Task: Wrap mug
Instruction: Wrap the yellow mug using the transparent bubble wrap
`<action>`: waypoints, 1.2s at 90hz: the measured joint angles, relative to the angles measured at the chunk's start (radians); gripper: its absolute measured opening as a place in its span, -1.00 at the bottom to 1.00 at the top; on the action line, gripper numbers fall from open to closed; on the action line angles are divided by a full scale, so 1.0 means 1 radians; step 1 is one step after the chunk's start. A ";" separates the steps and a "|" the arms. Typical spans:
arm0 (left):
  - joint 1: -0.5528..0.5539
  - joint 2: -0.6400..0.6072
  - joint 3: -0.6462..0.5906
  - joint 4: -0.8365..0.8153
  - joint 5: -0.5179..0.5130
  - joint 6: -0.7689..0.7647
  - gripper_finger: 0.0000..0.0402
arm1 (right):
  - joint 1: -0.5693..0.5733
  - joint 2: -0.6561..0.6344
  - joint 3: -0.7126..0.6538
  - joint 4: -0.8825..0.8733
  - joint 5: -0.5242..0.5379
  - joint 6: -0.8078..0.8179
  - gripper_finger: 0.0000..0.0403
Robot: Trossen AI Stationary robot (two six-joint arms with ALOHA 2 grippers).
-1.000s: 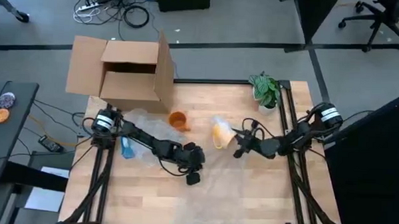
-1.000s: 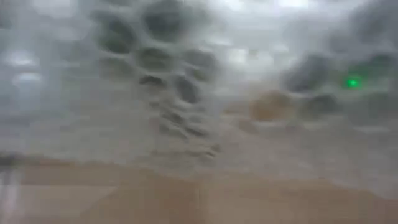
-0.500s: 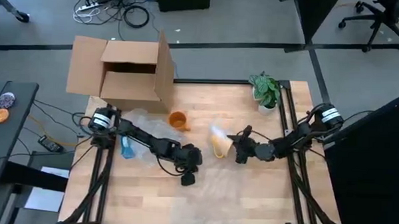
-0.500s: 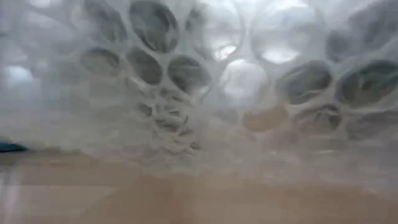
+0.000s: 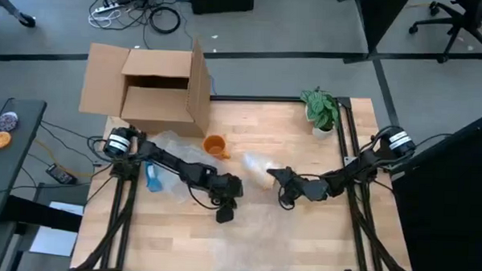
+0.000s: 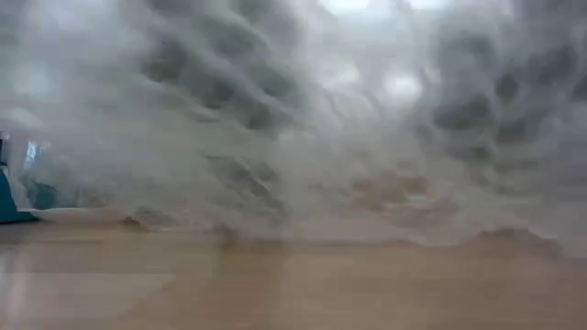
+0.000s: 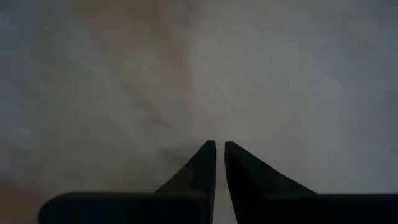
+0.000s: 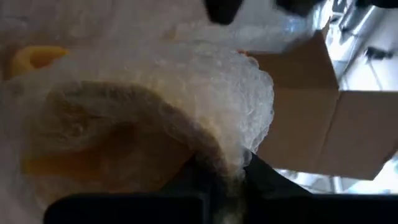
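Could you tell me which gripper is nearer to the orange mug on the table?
Left. The left gripper sits just in front of the orange mug; the right gripper, pinching bubble wrap, is farther to its right.

No text, label or number can be read anywhere.

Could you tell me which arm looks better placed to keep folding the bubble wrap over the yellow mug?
The right. Its hand is pinched on the bubble wrap draped over the yellow mug. The left hand sits farther off, down on the flat sheet.
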 joint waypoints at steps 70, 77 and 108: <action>0.154 -0.131 0.003 0.386 -0.271 0.161 -0.91 | 0.155 0.000 0.082 -0.289 -0.128 -0.275 -0.87; 0.151 -0.110 0.003 0.409 -0.245 0.160 -0.91 | 0.168 0.001 0.080 -0.298 -0.163 -0.255 -0.74; 0.103 -0.098 0.004 0.408 -0.238 0.156 -0.91 | 0.216 0.006 0.076 -0.295 -0.192 0.072 -0.08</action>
